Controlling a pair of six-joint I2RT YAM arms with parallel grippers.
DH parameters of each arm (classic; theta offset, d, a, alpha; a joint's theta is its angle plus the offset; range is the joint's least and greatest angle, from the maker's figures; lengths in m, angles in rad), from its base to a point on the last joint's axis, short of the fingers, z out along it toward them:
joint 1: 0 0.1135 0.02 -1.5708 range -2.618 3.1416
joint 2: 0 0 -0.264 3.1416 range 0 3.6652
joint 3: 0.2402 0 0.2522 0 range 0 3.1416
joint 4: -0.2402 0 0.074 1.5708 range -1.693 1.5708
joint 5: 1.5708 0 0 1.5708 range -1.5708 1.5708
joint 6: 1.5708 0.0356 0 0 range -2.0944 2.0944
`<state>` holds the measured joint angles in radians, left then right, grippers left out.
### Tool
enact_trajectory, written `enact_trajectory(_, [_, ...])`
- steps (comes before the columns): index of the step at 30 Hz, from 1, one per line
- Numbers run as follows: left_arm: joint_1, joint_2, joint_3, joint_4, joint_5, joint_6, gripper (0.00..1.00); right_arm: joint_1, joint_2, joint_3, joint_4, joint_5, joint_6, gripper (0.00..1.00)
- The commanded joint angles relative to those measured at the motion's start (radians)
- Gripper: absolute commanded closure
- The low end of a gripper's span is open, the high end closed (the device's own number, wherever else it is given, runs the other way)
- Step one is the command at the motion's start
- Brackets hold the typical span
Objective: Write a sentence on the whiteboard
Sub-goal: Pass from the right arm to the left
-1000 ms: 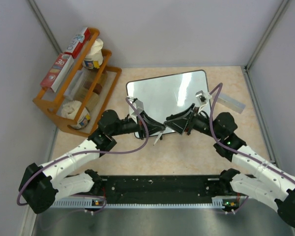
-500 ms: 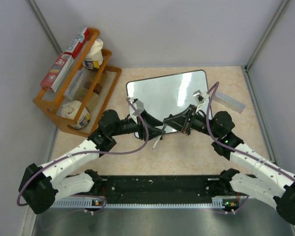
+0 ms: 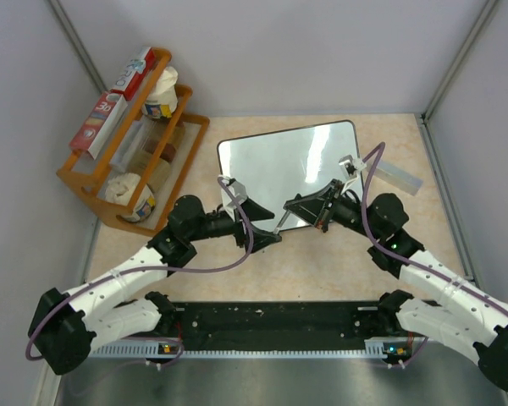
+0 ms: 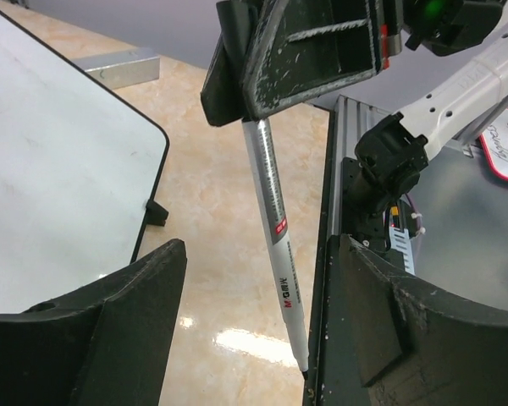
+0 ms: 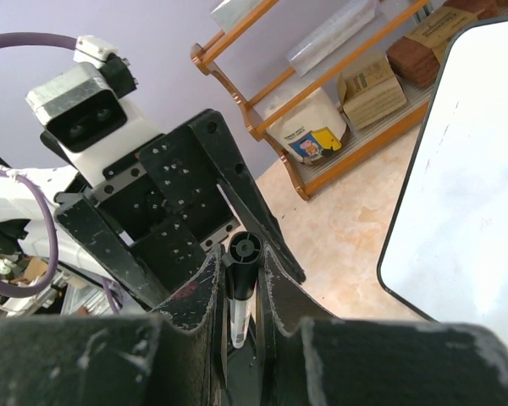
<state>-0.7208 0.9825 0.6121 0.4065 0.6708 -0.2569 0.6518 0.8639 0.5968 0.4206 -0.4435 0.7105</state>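
Now holds the marker (image 4: 275, 245) pinched in the closed right gripper (image 3: 299, 207), long axis slanting toward 7 o'clock between the wide-open jaws of the left gripper (image 3: 262, 227), with the blank whiteboard (image 3: 284, 161) lying flat just at 12 o'clock, nearer the right arm.

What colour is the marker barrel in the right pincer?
Silver-grey marker with a small red band and dark lettering; left wrist view shows it best.

1. The left gripper (image 4: 252, 321) has spread its jaws wide, letting go of the marker (image 4: 275, 228).
2. The right gripper (image 5: 241, 283) has closed its jaws on the marker.
3. The left arm (image 3: 144, 266) has eased slightly back toward its base.
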Motion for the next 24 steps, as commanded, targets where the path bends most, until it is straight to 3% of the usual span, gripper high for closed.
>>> enact_trajectory(1, [-0.003,0.034,-0.011,0.003,0.019,0.022,0.25,0.011,-0.011,0.029,0.021,0.015,-0.013,1.0])
enact_trajectory(7, [-0.005,0.057,-0.008,-0.012,0.012,0.036,0.27,0.011,-0.026,0.032,0.012,0.031,-0.014,1.0])
enact_trajectory(10, [-0.003,0.073,0.0,-0.023,0.021,0.036,0.37,0.012,-0.029,0.034,0.009,0.029,-0.014,1.0])
enact_trajectory(13, [-0.003,0.096,0.017,-0.034,0.053,0.039,0.8,0.012,-0.029,0.038,-0.003,0.029,-0.014,1.0])
enact_trajectory(14, [-0.003,0.103,0.023,-0.035,0.059,0.036,0.9,0.012,-0.031,0.043,-0.014,0.028,-0.014,0.99])
enact_trajectory(15, [-0.003,0.108,0.031,-0.034,0.073,0.033,1.0,0.012,-0.029,0.043,-0.016,0.022,-0.016,0.85])
enact_trajectory(17, [-0.003,0.114,0.04,-0.032,0.078,0.027,1.0,0.011,-0.035,0.044,-0.025,0.012,-0.019,0.63])
enact_trajectory(18, [-0.003,0.116,0.043,-0.032,0.079,0.025,1.0,0.012,-0.039,0.044,-0.028,0.002,-0.022,0.36])
enact_trajectory(19, [-0.003,0.107,0.044,-0.034,0.079,0.027,1.0,0.012,-0.042,0.044,-0.035,-0.001,-0.029,0.26])
enact_trajectory(22, [-0.003,0.085,0.058,-0.07,0.082,0.05,1.0,0.012,-0.045,0.063,-0.104,-0.027,-0.081,0.01])
enact_trajectory(24, [-0.003,0.071,0.084,-0.151,0.088,0.088,1.0,0.012,-0.042,0.095,-0.185,-0.067,-0.118,0.01])
